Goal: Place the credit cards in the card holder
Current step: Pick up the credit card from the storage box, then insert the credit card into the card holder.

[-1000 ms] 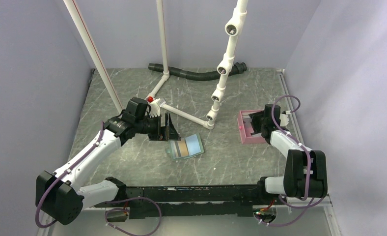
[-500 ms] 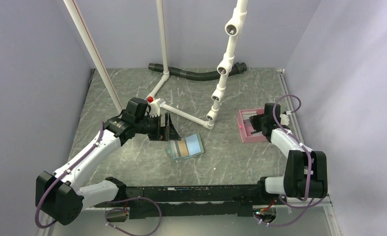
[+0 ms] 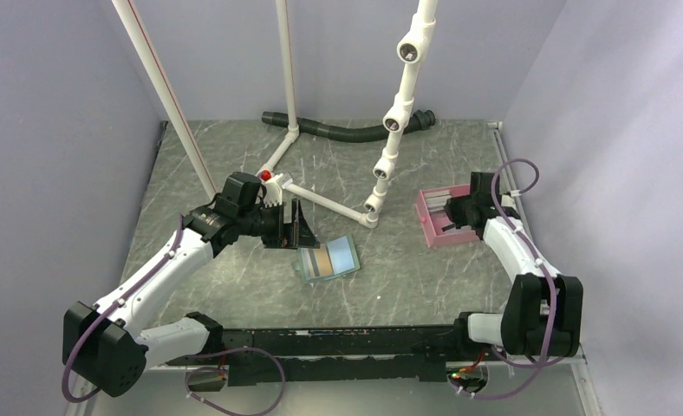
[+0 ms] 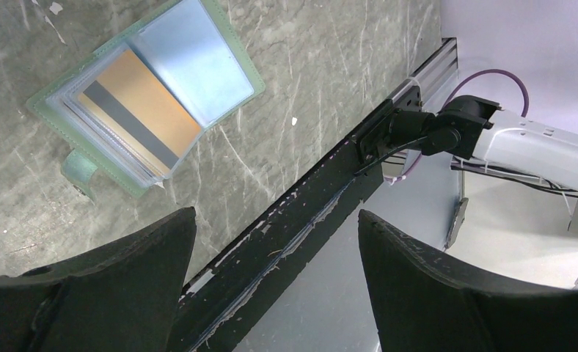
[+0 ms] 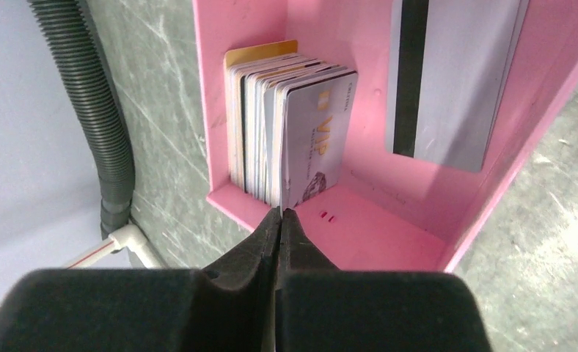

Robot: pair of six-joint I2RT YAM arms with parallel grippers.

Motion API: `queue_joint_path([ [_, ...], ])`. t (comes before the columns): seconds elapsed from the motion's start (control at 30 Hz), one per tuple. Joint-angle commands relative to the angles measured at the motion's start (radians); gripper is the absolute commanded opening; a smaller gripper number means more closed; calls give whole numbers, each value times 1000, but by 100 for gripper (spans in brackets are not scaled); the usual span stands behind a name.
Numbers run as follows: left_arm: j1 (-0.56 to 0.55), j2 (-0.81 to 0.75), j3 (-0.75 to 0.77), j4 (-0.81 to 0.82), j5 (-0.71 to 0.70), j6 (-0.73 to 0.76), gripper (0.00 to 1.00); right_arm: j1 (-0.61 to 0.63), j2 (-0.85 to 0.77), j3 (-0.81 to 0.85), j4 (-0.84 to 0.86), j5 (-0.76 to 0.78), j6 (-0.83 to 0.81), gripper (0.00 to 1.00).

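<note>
A pink tray (image 3: 426,222) sits at the right of the grey-green marbled table (image 3: 407,286). A black corrugated hose (image 3: 338,131) lies along the far edge. White plastic pipes (image 3: 321,198) rise from the table's middle, with a small red knob (image 3: 266,175) at one joint. A black rail (image 3: 347,342) lines the near edge, and pale lilac walls (image 3: 61,130) enclose it

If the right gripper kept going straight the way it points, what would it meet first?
The front card of the upright stack of credit cards in the pink tray: the shut right gripper points at its near edge. Whether the tips touch it is unclear.
</note>
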Motion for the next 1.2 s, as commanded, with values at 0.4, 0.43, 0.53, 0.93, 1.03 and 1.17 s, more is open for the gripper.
queue_joint_path([
  [0.4,1,102,-88,207,102,-94,90,30,-548,-112,-63,-511,-908,0],
  [0.43,1,122,-98,241,118,-111,88,42,-571,-141,-39,-609,-921,0],
  [0.53,-3,179,-126,326,137,-151,83,163,-563,-247,151,-904,-898,0],
  [0.93,-40,327,-216,461,63,-185,62,706,-119,-332,849,-528,-693,0],
  [1.03,-40,291,-223,391,-11,-175,64,759,-60,-230,727,-396,-742,0],
  [1.17,-40,236,-237,302,-121,-184,73,805,13,-160,594,-266,-755,0],
])
